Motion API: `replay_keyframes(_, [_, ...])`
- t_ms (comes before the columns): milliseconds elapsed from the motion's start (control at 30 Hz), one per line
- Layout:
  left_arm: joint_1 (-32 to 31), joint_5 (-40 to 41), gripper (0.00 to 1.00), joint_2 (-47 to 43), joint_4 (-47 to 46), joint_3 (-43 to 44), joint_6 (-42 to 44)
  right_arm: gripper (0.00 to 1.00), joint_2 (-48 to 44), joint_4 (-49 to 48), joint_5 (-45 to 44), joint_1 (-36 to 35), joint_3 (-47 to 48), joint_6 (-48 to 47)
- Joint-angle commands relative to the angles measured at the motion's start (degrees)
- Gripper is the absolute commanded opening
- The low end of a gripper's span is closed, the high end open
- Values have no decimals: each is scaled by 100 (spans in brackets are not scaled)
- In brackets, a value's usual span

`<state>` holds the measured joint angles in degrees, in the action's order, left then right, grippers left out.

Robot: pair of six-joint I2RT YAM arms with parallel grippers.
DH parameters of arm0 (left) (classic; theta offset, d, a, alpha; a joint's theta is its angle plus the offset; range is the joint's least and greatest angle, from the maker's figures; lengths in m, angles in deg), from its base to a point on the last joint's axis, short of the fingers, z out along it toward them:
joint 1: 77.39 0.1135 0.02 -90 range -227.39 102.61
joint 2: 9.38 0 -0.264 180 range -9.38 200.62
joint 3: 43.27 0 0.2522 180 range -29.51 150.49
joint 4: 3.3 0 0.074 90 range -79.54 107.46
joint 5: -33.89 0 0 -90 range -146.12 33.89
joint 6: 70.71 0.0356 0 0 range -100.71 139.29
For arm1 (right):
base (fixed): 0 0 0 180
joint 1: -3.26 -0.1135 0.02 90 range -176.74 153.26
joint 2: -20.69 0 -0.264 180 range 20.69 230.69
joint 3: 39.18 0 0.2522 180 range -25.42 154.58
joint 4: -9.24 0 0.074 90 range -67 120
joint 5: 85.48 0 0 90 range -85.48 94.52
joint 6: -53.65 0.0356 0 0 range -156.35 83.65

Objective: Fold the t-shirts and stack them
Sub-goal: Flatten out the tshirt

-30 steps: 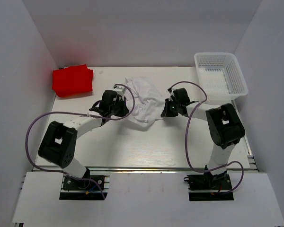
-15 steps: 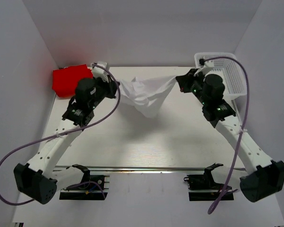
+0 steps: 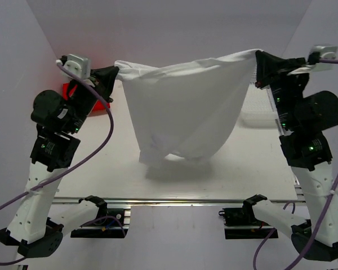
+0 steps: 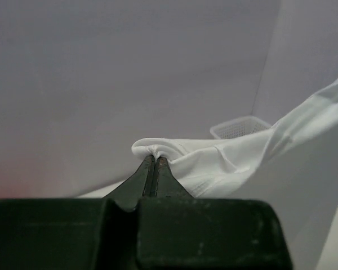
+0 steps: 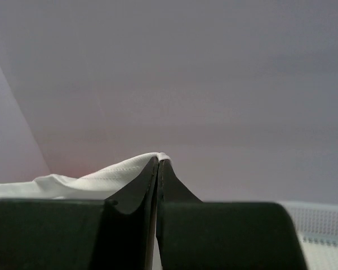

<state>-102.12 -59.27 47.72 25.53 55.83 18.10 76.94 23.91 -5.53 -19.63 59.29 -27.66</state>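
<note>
No legible text, labels, brands or numbers in any view. The white t-shirt point(image 3: 183, 112) reads as plain cloth on the side facing the top camera. The arm base plates point(image 3: 98, 224) might carry small markings, but they are too small and dark to tell. Both wrist views are text-free.

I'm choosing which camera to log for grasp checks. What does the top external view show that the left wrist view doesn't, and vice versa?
Only top external: the white t-shirt stretched between the left gripper and right gripper, and the red t-shirt behind the left arm. Only left wrist: the fingers pinched shut on a bunched fold of cloth. Both: the white t-shirt and the mesh basket.
</note>
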Motion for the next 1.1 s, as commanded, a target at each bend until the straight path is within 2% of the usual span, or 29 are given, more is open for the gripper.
replay_keyframes(0, [-23, -272, 0, -138, 154, 641, 163, 0, -114, 127, -139, 13, 686, -455])
replay_keyframes(233, [82, -799, 0, -295, 427, 1283, 216, 0, -201, 604, 117, 13, 1715, -596])
replay_keyframes(467, [82, -1932, 0, -639, 620, 1555, 102, 0, -632, 674, 643, 22, 1768, -430])
replay_keyframes(700, [82, -2241, 0, -815, 638, 1477, -92, 0, -1019, 683, 943, 31, 1804, -368])
replay_keyframes(900, [82, -1487, 0, -552, 506, 836, -250, 0, -905, 341, 584, 39, 1040, -403])
replay_keyframes(1000, [82, -1127, 0, -200, 313, 248, -303, 0, -634, -10, 180, 22, 181, -368])
replay_keyframes(1067, [82, -628, 0, -25, -91, -472, -303, 0, -502, -380, -15, 13, -511, -298])
